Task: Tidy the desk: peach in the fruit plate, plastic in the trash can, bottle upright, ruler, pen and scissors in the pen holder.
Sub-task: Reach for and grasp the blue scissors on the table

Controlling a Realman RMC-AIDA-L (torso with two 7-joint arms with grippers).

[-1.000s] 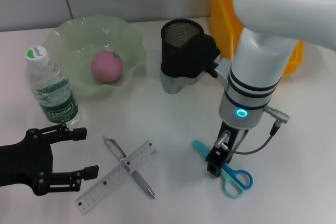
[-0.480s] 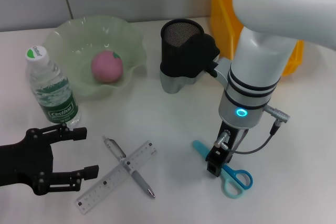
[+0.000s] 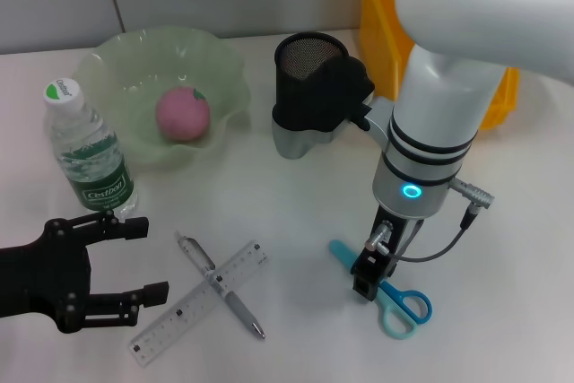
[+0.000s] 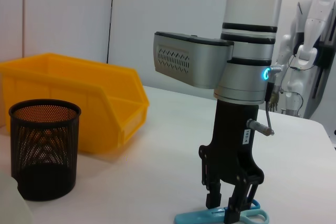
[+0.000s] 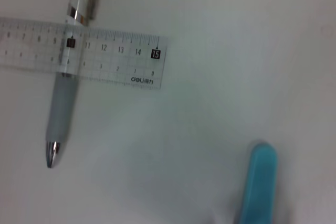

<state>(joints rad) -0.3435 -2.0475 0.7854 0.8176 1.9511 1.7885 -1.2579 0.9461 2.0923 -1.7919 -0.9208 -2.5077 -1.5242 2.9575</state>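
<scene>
On the white bench (image 3: 296, 213), some tidying is done and some is left.

The peach (image 3: 183, 115) sits in the green fruit plate (image 3: 117, 60), and the water bottle (image 3: 88, 154) stands upright beside it, so those two jobs look finished. No plastic scrap shows on the bench, and the yellow bin (image 3: 381, 6) at the back may be the trash can. The ruler (image 3: 202, 300) and the pen (image 3: 221, 286) lie crossed on the bench, not yet in the black mesh pen holder (image 3: 300, 78). The right pincer (image 4: 228, 206) points straight down with its fingers around the blue scissors (image 3: 387, 291) where they lie; whether it is squeezing them yet cannot be told. The left pincer (image 3: 136, 261) waits well above the bench near the ruler, spread wide and holding nothing.
</scene>
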